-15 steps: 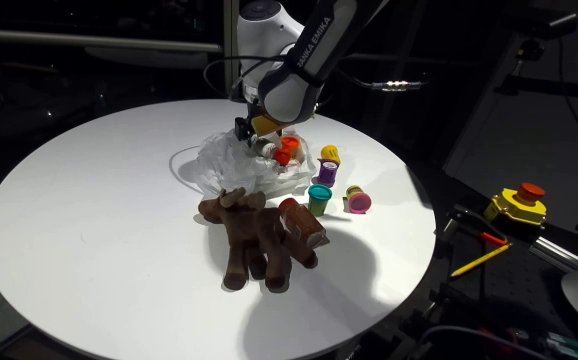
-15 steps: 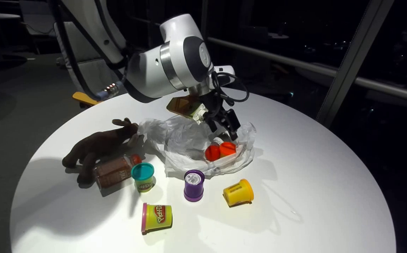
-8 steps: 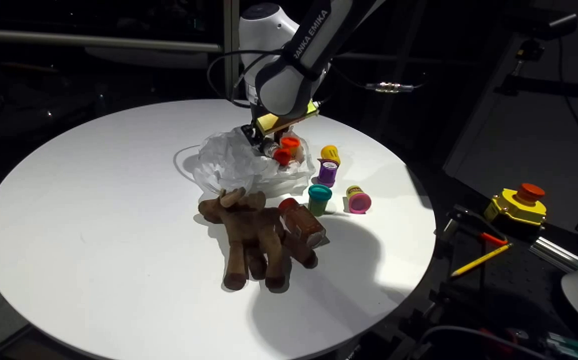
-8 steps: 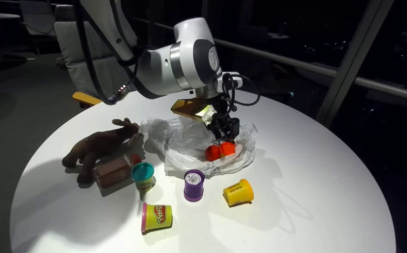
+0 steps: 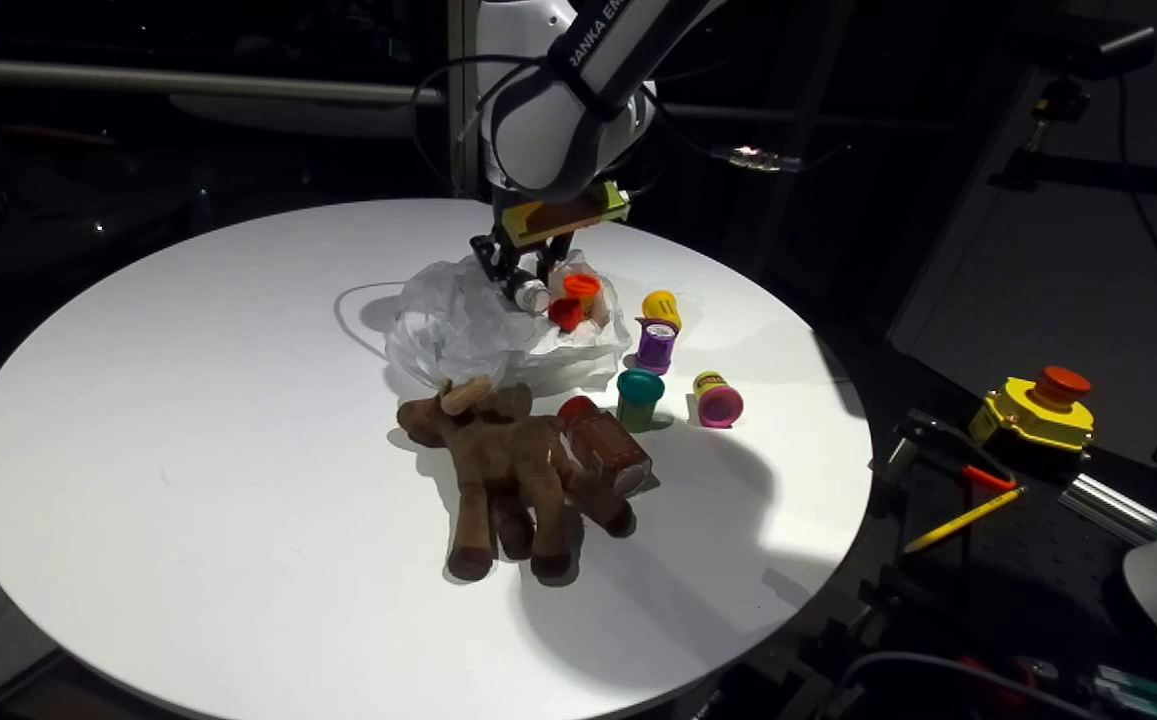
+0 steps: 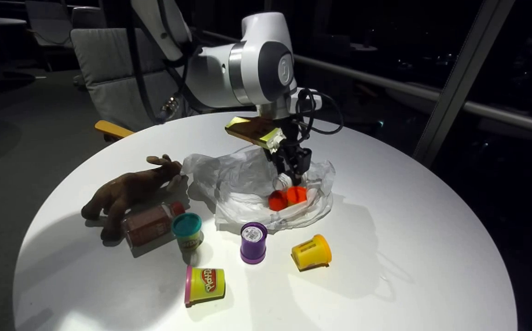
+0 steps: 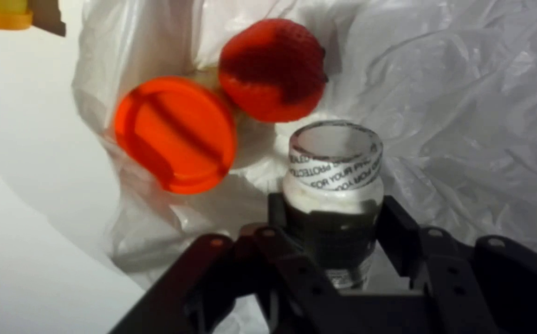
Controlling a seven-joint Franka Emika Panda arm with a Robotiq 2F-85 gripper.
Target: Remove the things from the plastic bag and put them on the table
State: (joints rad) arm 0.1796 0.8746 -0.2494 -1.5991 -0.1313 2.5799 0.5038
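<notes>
White-topped bottle [image 7: 334, 204] gripped between the jaws, over the plastic bag [image 5: 448, 325] on the desk [image 5: 188, 450]. Raise straight up, clear of red strawberry [image 7: 273, 69] and orange-lidded tub [image 7: 175, 134], both in the bag; check no bag is pinched alongside before moving sideways.

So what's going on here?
The robot is unpacking the plastic bag. Its gripper is closed on a small bottle with a printed band round its neck; whether it's fully clear of the bag, I can't tell. A red strawberry-like piece and an orange-lidded tub lie in the bag. Out on the table are a plush reindeer, a red-capped bottle, a purple tub, a yellow tub, a teal-lidded tub and a pink-lidded tub.
</notes>
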